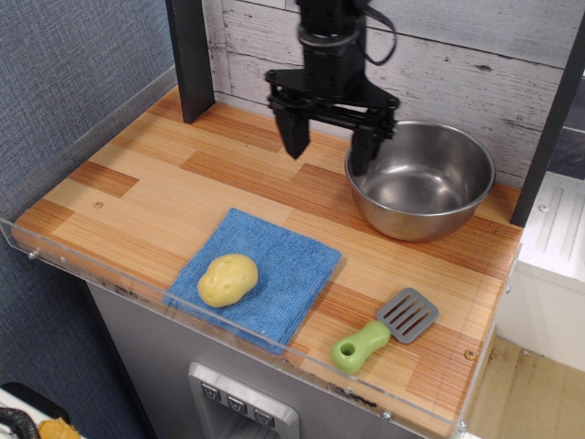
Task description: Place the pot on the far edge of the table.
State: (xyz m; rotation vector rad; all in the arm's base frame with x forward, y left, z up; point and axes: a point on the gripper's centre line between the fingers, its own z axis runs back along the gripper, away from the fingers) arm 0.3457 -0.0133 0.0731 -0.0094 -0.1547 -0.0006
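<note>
My claw hangs spread and empty at the pot, nothing gripped yet, the whole placement left.

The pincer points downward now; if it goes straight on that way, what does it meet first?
Probably the near-left rim of the pot. The open pincer hangs with one finger over bare table and the other at the pot's rim, so the rim likely comes first. Depth is unclear from this single view.
</note>
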